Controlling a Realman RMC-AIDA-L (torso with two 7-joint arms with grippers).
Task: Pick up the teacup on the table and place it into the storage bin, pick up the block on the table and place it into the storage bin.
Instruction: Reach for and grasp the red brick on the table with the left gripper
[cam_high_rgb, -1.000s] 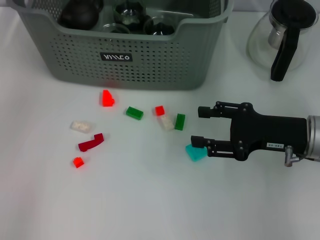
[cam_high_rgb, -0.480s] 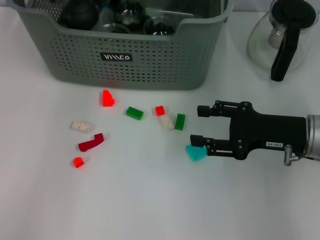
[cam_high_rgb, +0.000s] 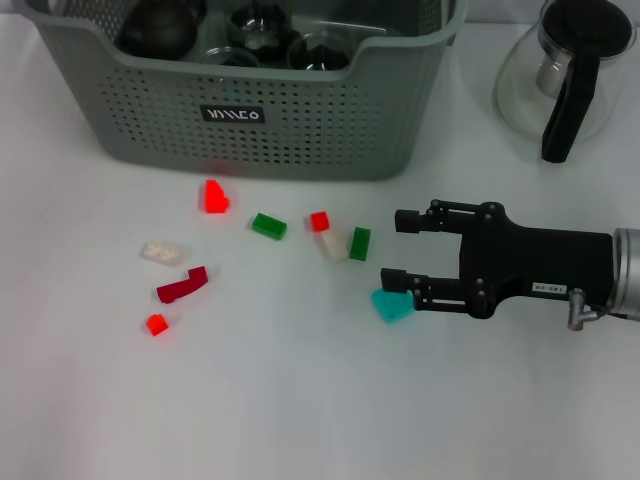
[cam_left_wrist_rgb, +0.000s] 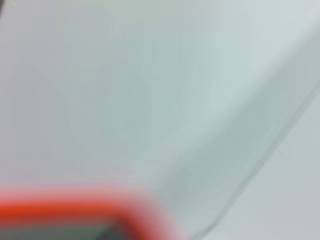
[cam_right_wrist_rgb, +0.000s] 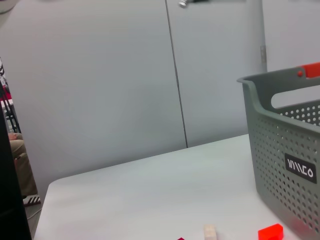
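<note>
The grey-green storage bin (cam_high_rgb: 300, 120) stands at the back of the table with dark round vessels (cam_high_rgb: 160, 28) inside; it also shows in the right wrist view (cam_right_wrist_rgb: 280, 165). No teacup shows on the table top. Several small blocks lie in front of the bin: a red block (cam_high_rgb: 213, 196), a green block (cam_high_rgb: 268, 226), a cream block (cam_high_rgb: 333, 246) and a teal block (cam_high_rgb: 391, 305). My right gripper (cam_high_rgb: 395, 252) is open, low over the table at the right. Its near finger hovers above the teal block's edge. My left gripper is out of view.
A glass carafe (cam_high_rgb: 565, 70) with a black handle stands at the back right. A dark red piece (cam_high_rgb: 182, 285), a small red block (cam_high_rgb: 155, 324) and a pale block (cam_high_rgb: 163, 252) lie at the left. White table (cam_high_rgb: 300, 400) extends toward the front.
</note>
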